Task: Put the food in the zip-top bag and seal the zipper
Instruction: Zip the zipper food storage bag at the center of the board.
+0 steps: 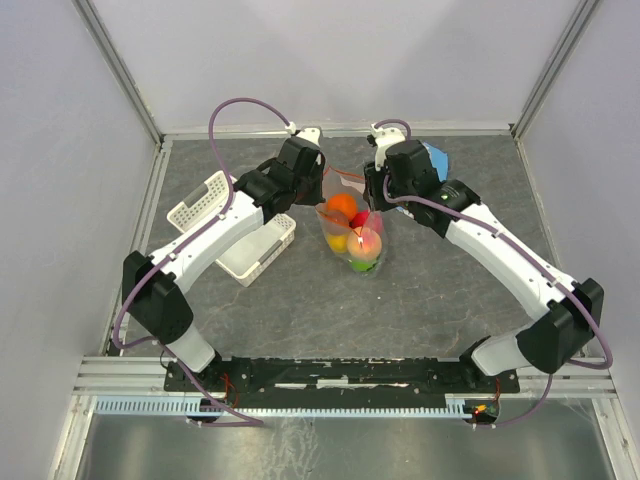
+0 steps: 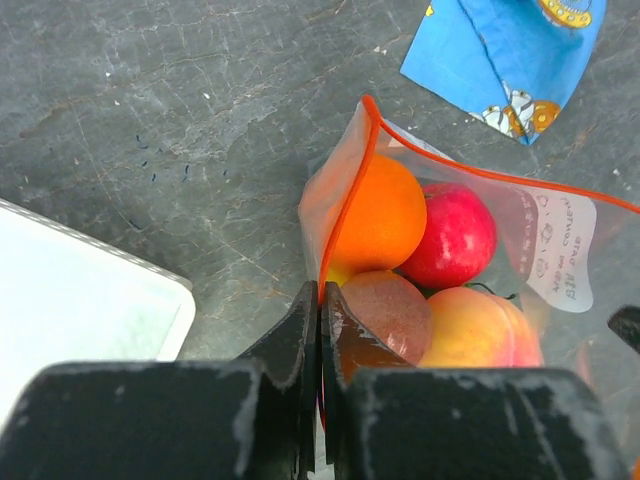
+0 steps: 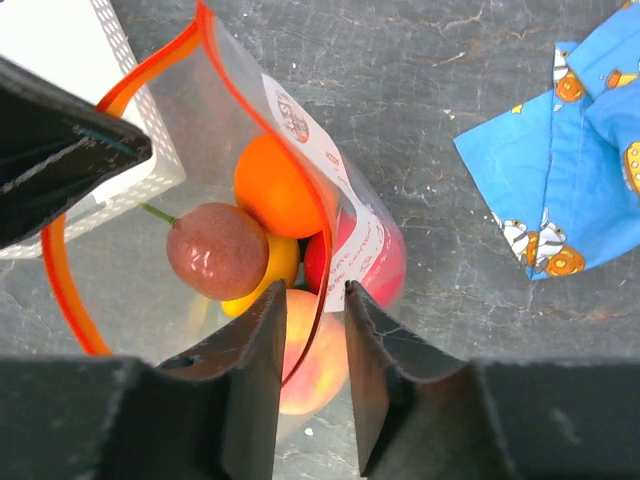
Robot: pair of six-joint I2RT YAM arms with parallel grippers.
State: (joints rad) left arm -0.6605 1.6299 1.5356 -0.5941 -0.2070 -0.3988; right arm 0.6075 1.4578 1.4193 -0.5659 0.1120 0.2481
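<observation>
The clear zip-top bag (image 1: 352,240) hangs mouth-up between my two grippers at mid-table. It holds the food: an orange fruit (image 2: 380,215), a red one (image 2: 458,238), a brownish one (image 2: 392,312) and a peach one (image 2: 480,325). A yellow one (image 3: 277,268) shows in the right wrist view. My left gripper (image 2: 321,288) is shut on the red-orange zipper (image 2: 370,103) at one end of the mouth. My right gripper (image 3: 315,288) is open, its fingers straddling the opposite zipper edge (image 3: 160,55) without pinching it. The mouth gapes open.
A white lattice basket (image 1: 235,225) stands left of the bag, under the left arm. A blue printed cloth lies at the back right, close to the right wrist; it also shows in the wrist views (image 2: 510,50) (image 3: 570,190).
</observation>
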